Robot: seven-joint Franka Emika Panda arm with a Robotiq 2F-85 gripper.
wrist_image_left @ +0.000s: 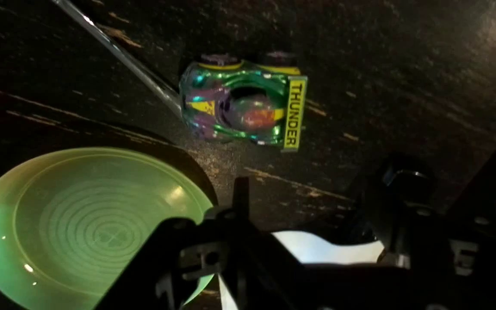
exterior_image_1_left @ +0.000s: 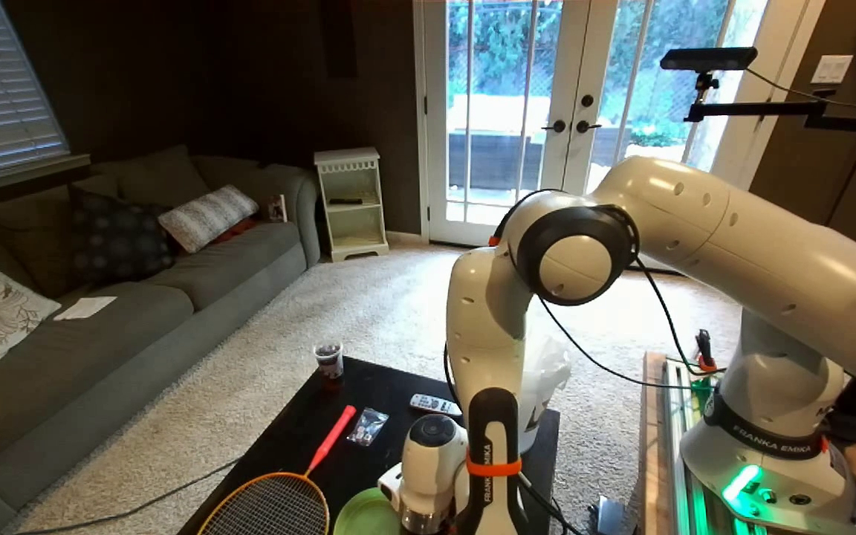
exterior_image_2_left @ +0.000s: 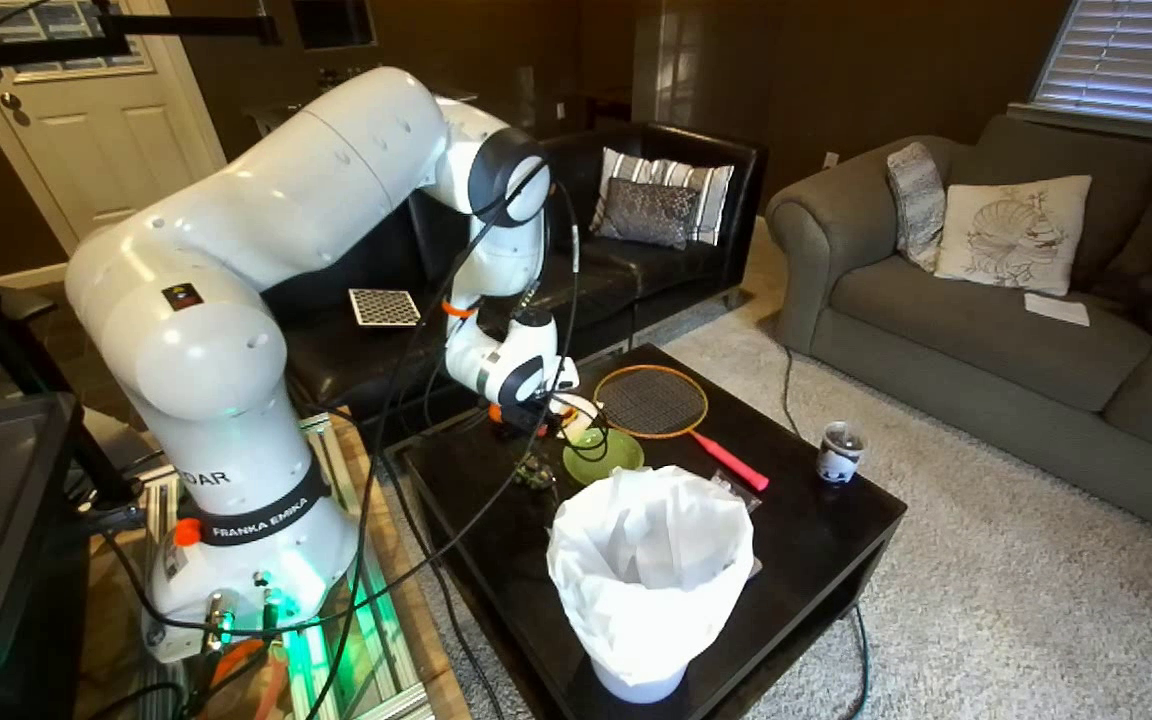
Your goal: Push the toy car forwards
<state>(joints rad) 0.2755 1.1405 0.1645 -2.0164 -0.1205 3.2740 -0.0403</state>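
The toy car [wrist_image_left: 239, 101] is shiny green and purple with a yellow THUNDER spoiler. In the wrist view it stands upright on the dark table, nose to the left and spoiler to the right. It shows small in an exterior view [exterior_image_2_left: 534, 472], just beside the green bowl. My gripper [wrist_image_left: 317, 193] is open, its fingers wide apart. It is below the car in the wrist view, on the spoiler side, not touching it. The right finger is very dark and hard to make out. In an exterior view the gripper [exterior_image_2_left: 534, 418] is low over the table, behind the bowl.
A green bowl [wrist_image_left: 101, 224] lies close to the car and the left finger. A thin shiny rod or cable [wrist_image_left: 131, 60] reaches the car's nose. A white thing [wrist_image_left: 321, 249] shows behind the fingers. A racket [exterior_image_2_left: 651, 402], lined bin [exterior_image_2_left: 651, 580] and cup [exterior_image_2_left: 839, 455] stand or lie on the table.
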